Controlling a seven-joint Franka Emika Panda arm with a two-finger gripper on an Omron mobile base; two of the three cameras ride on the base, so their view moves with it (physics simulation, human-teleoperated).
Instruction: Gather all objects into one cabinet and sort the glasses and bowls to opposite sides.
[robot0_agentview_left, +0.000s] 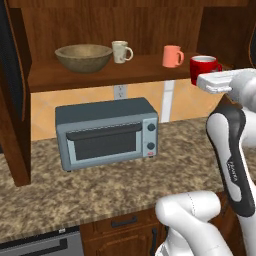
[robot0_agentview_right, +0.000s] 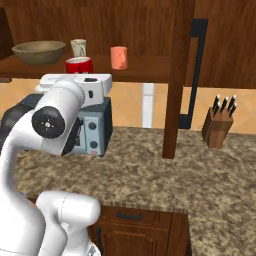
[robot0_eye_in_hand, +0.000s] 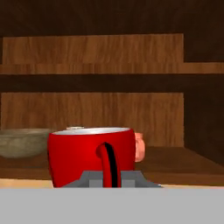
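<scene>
Gripper (robot0_eye_in_hand: 111, 175) clamped shut on the handle of the red mug (robot0_eye_in_hand: 89, 155), held at the front edge of the wall cabinet shelf (robot0_agentview_left: 140, 70). Farther back on the shelf: wooden bowl (robot0_agentview_left: 83, 57) at left, cream mug (robot0_agentview_left: 120, 51) just beside it, salmon-orange mug (robot0_agentview_left: 172, 56) to the right. Below, grey-blue toaster oven (robot0_agentview_left: 107, 132) on the granite counter (robot0_agentview_left: 100, 190).

On the cabinet shelf (robot0_agentview_right: 140, 75) a wooden bowl (robot0_agentview_right: 38, 52) is sitting at the far left, with a cream mug (robot0_agentview_right: 78, 47) just beside it and a salmon mug (robot0_agentview_right: 119, 57) standing farther right. A red mug (robot0_agentview_right: 79, 65) is showing just above the white arm (robot0_agentview_right: 55, 117). A toaster oven (robot0_agentview_right: 92, 131) and a knife block (robot0_agentview_right: 218, 126) are resting on the speckled bench (robot0_agentview_right: 165, 175).
</scene>
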